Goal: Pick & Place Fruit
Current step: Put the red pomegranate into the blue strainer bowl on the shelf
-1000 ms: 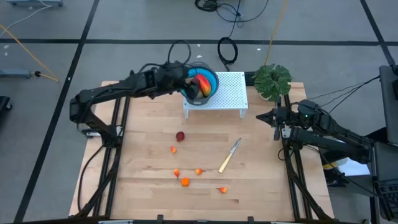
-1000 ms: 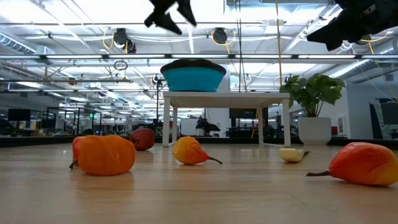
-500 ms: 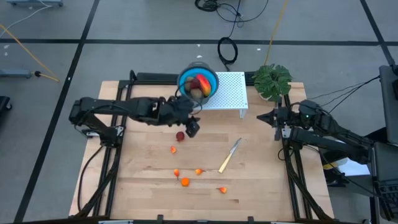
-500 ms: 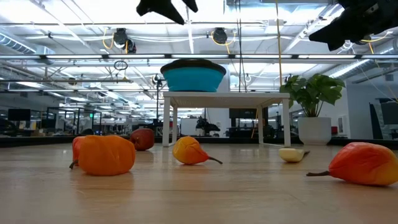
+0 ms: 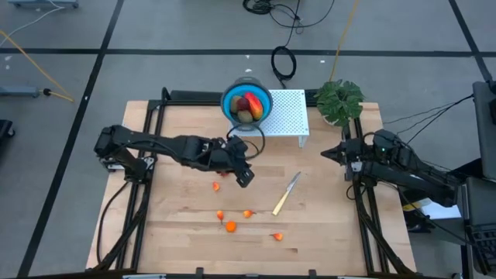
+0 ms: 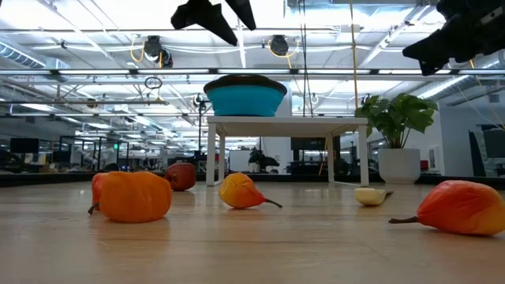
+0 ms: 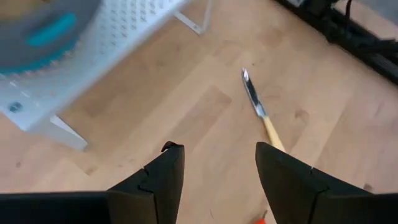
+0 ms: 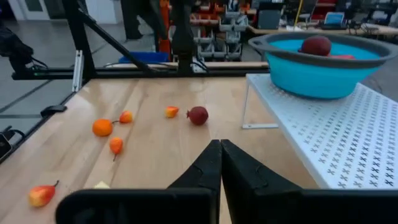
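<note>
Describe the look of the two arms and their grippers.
Both arms are dark, nearly black, built of jointed segments. The left gripper has two broad, flat, matte-black fingers with angular tips. The right gripper has matching black tapered fingers. Thin black cables run along the right arm.

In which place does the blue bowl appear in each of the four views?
High view: the blue bowl is at the table's far edge, near the middle, on the white perforated stand.
Low view: centre, on top of the stand.
Left wrist view: blurred, on the stand.
Right wrist view: close by, on the stand.
Shared landmark: the white perforated stand.
</note>
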`<act>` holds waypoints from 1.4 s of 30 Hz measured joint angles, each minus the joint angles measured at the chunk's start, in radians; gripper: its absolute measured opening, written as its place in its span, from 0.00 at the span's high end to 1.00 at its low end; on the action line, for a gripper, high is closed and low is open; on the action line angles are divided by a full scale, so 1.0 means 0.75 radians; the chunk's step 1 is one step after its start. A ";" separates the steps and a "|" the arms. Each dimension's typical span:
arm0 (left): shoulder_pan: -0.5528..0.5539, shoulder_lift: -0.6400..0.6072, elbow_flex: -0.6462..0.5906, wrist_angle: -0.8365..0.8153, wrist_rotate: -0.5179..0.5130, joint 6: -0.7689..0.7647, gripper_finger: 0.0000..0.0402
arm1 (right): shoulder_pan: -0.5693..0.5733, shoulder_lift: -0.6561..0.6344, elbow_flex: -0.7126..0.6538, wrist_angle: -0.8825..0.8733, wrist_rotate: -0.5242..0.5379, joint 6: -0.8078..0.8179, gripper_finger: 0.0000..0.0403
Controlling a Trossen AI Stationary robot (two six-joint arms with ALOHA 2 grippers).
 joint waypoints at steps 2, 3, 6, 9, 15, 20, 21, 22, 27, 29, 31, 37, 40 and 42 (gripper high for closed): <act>-0.018 0.019 0.000 0.003 0.000 -0.026 0.50 | 0.000 -0.050 -0.022 0.004 -0.006 0.001 0.99; -0.026 0.024 0.000 -0.001 0.001 -0.039 0.50 | 0.000 -0.078 -0.031 0.000 -0.006 0.004 0.99; -0.042 0.050 0.000 -0.028 0.002 -0.071 0.49 | 0.000 -0.146 -0.051 0.005 -0.006 0.031 0.99; -0.054 0.066 0.000 -0.079 0.002 -0.109 0.49 | 0.000 -0.161 -0.058 0.011 -0.006 0.042 0.99; -0.059 0.109 0.001 -0.261 0.015 -0.211 0.53 | 0.000 -0.154 -0.060 0.006 -0.003 0.058 0.99; -0.059 0.175 0.001 -0.350 0.074 -0.275 0.54 | 0.000 -0.158 -0.060 0.005 -0.002 0.062 0.99; -0.059 0.192 0.001 -0.357 0.086 -0.277 0.54 | -0.001 -0.158 -0.060 0.005 -0.002 0.062 0.99; -0.059 0.211 0.001 -0.360 0.098 -0.276 0.54 | -0.001 -0.158 -0.060 0.005 -0.001 0.062 0.99; -0.058 0.301 0.001 -0.416 0.117 -0.303 0.54 | -0.001 -0.158 -0.060 0.004 0.000 0.062 0.99; -0.054 0.329 0.001 -0.457 0.117 -0.349 0.53 | -0.001 -0.158 -0.060 0.004 0.000 0.062 0.99; -0.049 0.349 0.001 -0.505 0.117 -0.405 0.51 | -0.001 -0.158 -0.060 0.003 0.000 0.061 0.99; -0.023 0.361 0.000 -0.599 0.084 -0.555 0.35 | -0.001 -0.158 -0.060 0.003 0.000 0.060 0.99; -0.003 0.363 0.000 -0.598 0.086 -0.606 0.24 | -0.001 -0.158 -0.060 0.001 0.000 0.059 0.99; 0.012 0.363 0.000 -0.598 0.090 -0.614 0.17 | -0.001 -0.158 -0.060 -0.002 0.000 0.058 0.99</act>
